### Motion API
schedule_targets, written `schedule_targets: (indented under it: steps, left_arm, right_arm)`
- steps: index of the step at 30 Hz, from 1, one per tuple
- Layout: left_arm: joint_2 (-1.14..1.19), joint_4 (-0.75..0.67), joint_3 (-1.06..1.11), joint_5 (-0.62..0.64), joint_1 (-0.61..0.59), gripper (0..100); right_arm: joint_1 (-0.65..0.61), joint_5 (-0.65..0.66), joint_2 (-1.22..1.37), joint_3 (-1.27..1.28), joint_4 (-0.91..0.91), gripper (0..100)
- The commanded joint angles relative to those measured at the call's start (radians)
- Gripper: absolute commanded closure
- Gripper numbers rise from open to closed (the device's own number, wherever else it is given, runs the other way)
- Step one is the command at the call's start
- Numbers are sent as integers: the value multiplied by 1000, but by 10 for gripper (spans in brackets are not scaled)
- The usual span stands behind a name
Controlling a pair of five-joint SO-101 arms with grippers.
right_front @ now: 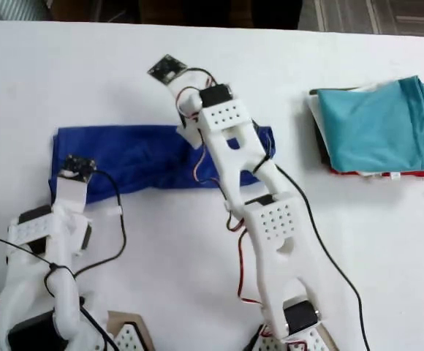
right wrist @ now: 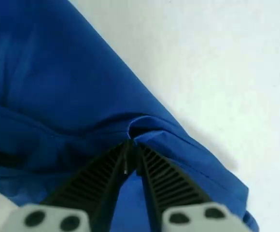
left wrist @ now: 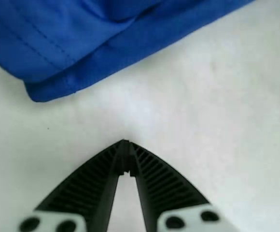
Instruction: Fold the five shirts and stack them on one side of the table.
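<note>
Two grippers, both pressed together: the right gripper (right wrist: 130, 144) pinches a puckered fold of the smooth blue shirt (right_front: 131, 164); the left gripper (left wrist: 125, 146) holds nothing, just beside the shirt's stitched corner. Well apart on the white table (right_front: 66, 73) lies a folded stack (right_front: 380, 124), teal on top.

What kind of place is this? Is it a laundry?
Probably a robot lab bench, not a laundry: a left arm and a right arm stand at a white table, with a blue shirt and a stack of folded shirts.
</note>
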Motion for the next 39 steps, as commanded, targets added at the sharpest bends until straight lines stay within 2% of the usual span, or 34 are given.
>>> schedule_targets:
  steps: [1, 9, 14, 19, 24, 26, 34, 39]
  left_arm:
    - [-28, -12, 1, 5, -9, 972]
    - [-28, -12, 1, 5, -9, 972]
    - [-28, -12, 1, 5, -9, 972]
    - [-28, -12, 1, 5, -9, 972]
    - [-28, -12, 1, 5, -9, 972]
    - [-28, -12, 1, 5, -9, 972]
    - [-28, -12, 1, 5, -9, 972]
    - [-28, -12, 1, 5, -9, 972]
  right_arm:
    - [-13, 2, 18, -14, -44, 978]
    - [-53, -3, 59, -20, -232, 978]
    - [-58, -8, 30, -127, -216, 978]
    - [-21, -6, -5, -261, -77, 978]
    - [18, 0, -33, -348, 268, 978]
    - [18, 0, -19, -348, 344, 978]
    - [-8, -3, 107, -359, 375, 978]
    - [-54, -8, 148, -358, 286, 978]
